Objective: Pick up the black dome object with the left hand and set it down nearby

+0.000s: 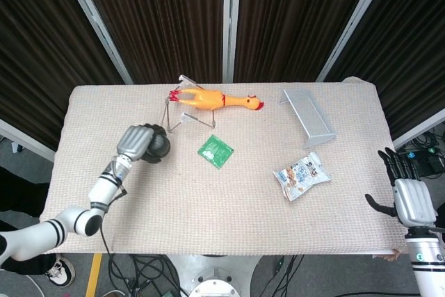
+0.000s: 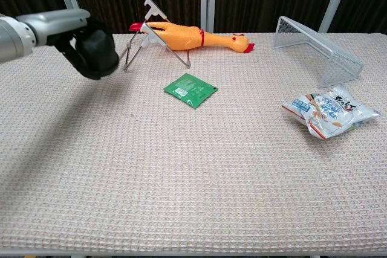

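The left hand (image 2: 66,31) grips the black dome object (image 2: 95,54) clear of the table (image 2: 193,173) at the upper left of the chest view, so the pick-up looks done; setting it down remains. The right hand (image 1: 410,196) idles, fingers spread and empty

snack bag (image 2: 329,112) and green packet (image 2: 190,89) carry printing, too small to read

Head view looks straight down; chest view looks low across the same table (image 1: 208,199)
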Robot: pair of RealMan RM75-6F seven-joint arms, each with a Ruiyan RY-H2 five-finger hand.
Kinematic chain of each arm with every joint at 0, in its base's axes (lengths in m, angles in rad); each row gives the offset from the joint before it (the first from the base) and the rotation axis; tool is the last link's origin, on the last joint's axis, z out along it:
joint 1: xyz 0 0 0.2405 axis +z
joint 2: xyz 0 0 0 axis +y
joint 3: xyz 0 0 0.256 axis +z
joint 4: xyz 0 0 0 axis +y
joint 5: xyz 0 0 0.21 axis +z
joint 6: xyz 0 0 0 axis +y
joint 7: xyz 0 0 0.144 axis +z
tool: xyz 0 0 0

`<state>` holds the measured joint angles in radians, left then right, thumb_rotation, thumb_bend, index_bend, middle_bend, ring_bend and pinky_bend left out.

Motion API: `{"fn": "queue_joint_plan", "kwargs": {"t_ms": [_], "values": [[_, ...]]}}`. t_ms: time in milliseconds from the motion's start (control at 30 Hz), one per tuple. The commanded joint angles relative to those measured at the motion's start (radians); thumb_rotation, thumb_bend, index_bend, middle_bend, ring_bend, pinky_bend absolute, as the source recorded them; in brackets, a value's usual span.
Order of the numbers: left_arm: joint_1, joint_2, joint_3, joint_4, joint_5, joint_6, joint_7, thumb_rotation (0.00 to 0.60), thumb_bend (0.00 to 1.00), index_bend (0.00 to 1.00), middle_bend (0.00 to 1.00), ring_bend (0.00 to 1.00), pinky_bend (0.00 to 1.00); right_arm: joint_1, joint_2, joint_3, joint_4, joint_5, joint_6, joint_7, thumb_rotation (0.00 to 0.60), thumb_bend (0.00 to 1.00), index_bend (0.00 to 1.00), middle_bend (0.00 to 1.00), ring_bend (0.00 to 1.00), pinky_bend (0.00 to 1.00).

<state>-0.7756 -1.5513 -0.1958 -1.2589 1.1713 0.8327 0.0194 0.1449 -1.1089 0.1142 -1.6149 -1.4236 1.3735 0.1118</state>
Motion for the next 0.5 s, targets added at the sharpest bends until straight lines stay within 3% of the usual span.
{"fn": "queue_joint_plan", "kwargs": {"t_ms": [33,500], "values": [[0.040,-0.020,0.054,-0.123,0.112,0.068,-0.068,0.600,0.21,0.41,0.46,0.32,0.42,0.002,-0.001,-0.001,0.003,0.005,-0.007,0.002,0.600,0.13,0.00,0.00,0.00,0.00],[0.047,-0.127,0.102,0.039,0.189,0.065,-0.192,0.600,0.21,0.40,0.46,0.32,0.41,0.009,-0.016,-0.007,0.023,0.016,-0.026,0.009,0.600,0.13,0.00,0.00,0.00,0.00]]}}
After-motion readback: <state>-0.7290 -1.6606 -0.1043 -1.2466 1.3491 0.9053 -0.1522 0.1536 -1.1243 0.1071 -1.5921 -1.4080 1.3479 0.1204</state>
